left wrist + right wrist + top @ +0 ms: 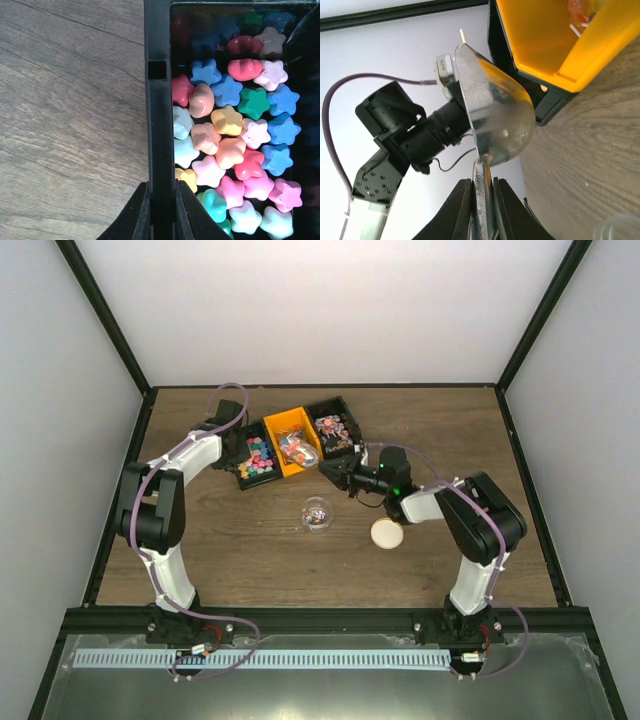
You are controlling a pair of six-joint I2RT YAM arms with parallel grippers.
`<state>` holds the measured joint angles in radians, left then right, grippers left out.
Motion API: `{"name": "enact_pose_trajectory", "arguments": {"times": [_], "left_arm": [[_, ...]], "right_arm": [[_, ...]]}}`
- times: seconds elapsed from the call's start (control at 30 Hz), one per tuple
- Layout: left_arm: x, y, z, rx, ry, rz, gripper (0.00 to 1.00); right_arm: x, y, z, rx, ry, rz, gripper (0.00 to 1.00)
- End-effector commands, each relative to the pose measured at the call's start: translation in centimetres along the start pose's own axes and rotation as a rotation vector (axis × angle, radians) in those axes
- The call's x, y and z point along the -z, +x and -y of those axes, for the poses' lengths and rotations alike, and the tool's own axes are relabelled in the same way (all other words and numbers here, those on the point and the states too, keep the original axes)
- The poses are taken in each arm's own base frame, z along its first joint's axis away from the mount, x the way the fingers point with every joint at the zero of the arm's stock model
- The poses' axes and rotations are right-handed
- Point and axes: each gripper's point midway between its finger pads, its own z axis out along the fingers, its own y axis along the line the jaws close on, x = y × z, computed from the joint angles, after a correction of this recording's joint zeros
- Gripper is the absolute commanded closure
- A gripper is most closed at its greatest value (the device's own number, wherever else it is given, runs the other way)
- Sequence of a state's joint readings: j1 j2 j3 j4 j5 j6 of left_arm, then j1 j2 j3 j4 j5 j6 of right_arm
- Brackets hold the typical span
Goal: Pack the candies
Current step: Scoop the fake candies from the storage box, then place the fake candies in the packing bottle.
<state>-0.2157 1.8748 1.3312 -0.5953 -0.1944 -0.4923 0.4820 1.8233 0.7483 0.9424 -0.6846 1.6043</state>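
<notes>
Star-shaped candies (235, 145) in pink, blue, green and yellow fill the left black bin (258, 458). My left gripper (162, 202) is shut on that bin's left wall (159, 125); from above the left gripper (238, 447) sits at the bin's left edge. My right gripper (482, 197) is shut on the handle of a metal scoop (495, 115), which is held open side up over the orange bin (555, 40). What the scoop holds is hidden. In the top view the right gripper (345, 476) hovers just right of the orange bin (290, 443).
A clear round jar (317, 513) with a few sweets stands mid-table, its rim (620, 227) near the scoop. A cream lid (387, 533) lies to its right. A second black bin (335, 430) of wrapped sweets sits right of the orange one.
</notes>
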Motion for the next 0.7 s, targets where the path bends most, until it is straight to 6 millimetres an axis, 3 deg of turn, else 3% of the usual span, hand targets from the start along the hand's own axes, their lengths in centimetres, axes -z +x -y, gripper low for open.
{"name": "enact_pose_trajectory", "arguments": {"times": [0.0, 0.23, 0.43, 0.67], "left_arm": [[-2.5, 3.8, -0.5, -0.024, -0.016, -0.128, 0.96], [-2.4, 3.7, -0.4, -0.025, -0.013, -0.127, 0.96], [-2.5, 3.8, -0.4, -0.025, -0.010, -0.129, 0.96], [-2.7, 3.9, -0.3, -0.025, -0.007, -0.134, 0.96]], "right_arm": [[1.7, 1.5, -1.8, 0.088, -0.051, -0.020, 0.99], [5.6, 3.4, -1.5, 0.104, -0.035, -0.013, 0.99], [7.9, 5.8, -1.3, 0.182, 0.022, -0.041, 0.99], [9.9, 7.9, 0.3, 0.183, 0.136, -0.075, 0.99]]}}
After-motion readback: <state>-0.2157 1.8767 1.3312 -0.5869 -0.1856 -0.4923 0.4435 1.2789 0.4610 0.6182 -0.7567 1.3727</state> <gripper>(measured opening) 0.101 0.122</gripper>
